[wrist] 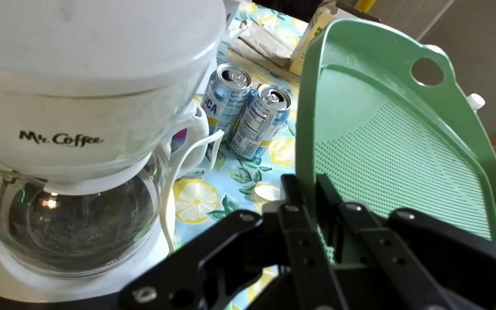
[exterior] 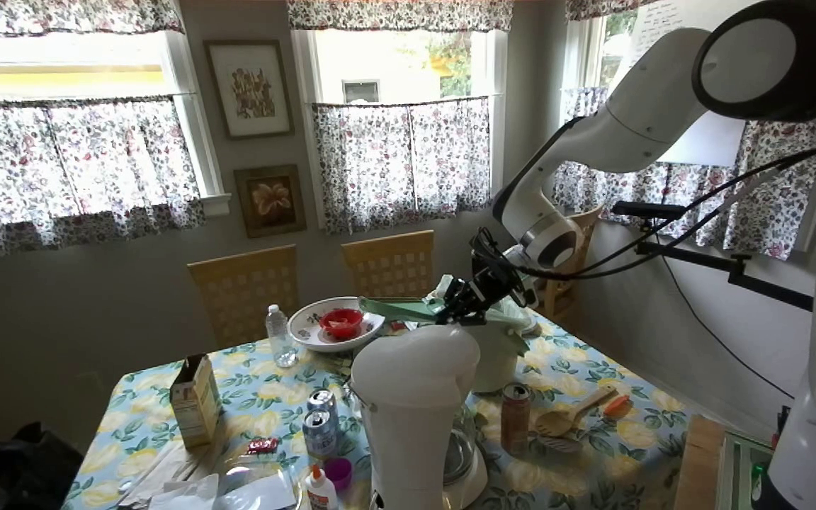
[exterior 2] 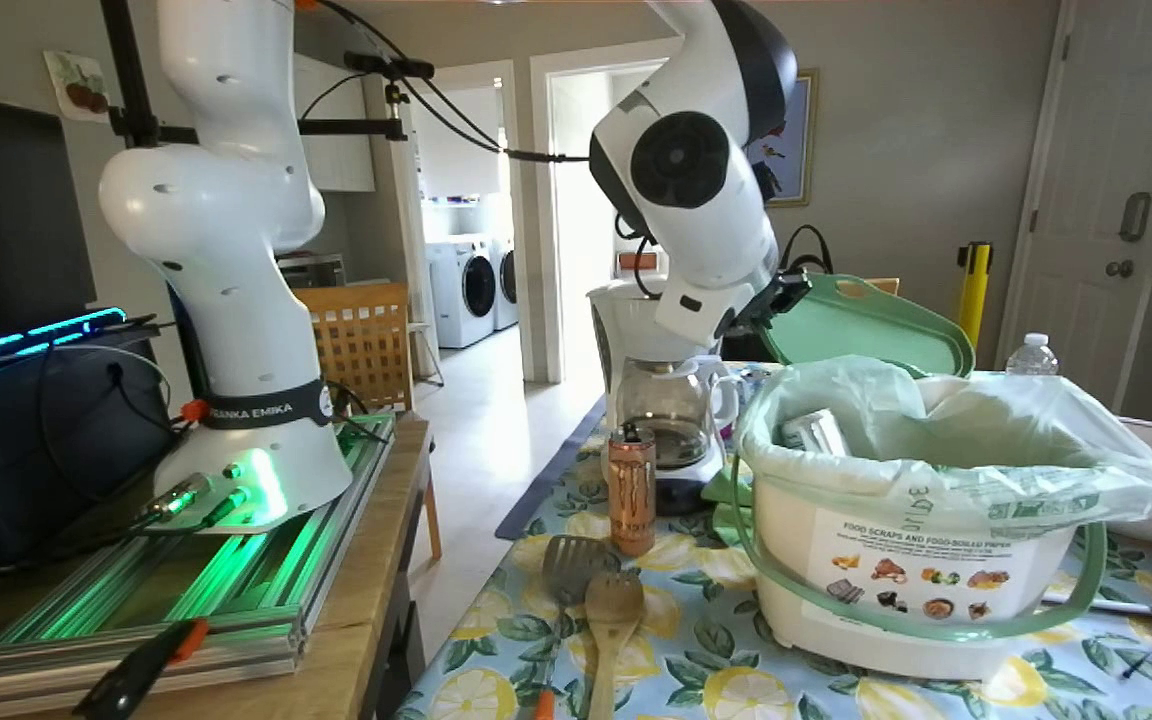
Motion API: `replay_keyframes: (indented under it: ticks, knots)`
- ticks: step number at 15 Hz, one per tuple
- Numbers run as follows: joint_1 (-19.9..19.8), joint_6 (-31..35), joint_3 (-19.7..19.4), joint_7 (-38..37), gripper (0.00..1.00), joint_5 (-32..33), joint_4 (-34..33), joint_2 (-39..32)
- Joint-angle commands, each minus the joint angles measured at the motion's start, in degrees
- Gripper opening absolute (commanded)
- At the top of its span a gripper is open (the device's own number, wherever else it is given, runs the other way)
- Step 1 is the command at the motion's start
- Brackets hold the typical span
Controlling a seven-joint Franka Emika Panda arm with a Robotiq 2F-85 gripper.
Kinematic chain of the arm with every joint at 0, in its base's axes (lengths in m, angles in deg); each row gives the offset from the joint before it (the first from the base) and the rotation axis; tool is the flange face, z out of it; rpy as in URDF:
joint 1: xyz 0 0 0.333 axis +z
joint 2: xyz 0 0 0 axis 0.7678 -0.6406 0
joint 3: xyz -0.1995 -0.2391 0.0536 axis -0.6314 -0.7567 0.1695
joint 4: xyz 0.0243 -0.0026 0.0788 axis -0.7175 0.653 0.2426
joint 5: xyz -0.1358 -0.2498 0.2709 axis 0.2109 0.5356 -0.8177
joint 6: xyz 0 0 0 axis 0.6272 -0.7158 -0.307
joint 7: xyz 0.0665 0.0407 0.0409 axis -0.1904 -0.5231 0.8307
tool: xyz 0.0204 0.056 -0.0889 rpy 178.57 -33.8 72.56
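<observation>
My gripper [wrist: 306, 186] is shut on the side rim of a green perforated lid [wrist: 398, 168], one finger on each side of the rim. The lid is held in the air, tilted. In an exterior view, the gripper [exterior 2: 784, 298] and the lid [exterior 2: 866, 325] are above and behind a white bin [exterior 2: 906, 580] with a pale green liner bag [exterior 2: 956, 470]. A silver can [exterior 2: 814, 432] shows inside the bag. In an exterior view, the lid [exterior: 395, 309] is seen edge-on, and the coffee maker hides part of the bin [exterior: 499, 361].
The coffee maker [wrist: 80, 116] stands close beside the gripper. Two cans [wrist: 260, 122], a box [exterior: 195, 404], a bottle [exterior: 280, 336] and a white bowl [exterior: 309, 340] with a red bowl [exterior: 341, 323] are on the table. A copper can [exterior 2: 632, 490], spatula [exterior 2: 573, 570] and wooden fork [exterior 2: 613, 610] lie nearer the base.
</observation>
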Motion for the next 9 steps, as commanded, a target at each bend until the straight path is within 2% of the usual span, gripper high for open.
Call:
replay_keyframes:
  ticks: [1, 9]
  knots:
    - [-0.9, -3.7, -0.9, 1.2, 0.03, -3.2, 1.1, 0.2]
    - [-2.3, -9.5, -2.3, 1.8, 0.03, -4.2, 2.2, -0.9]
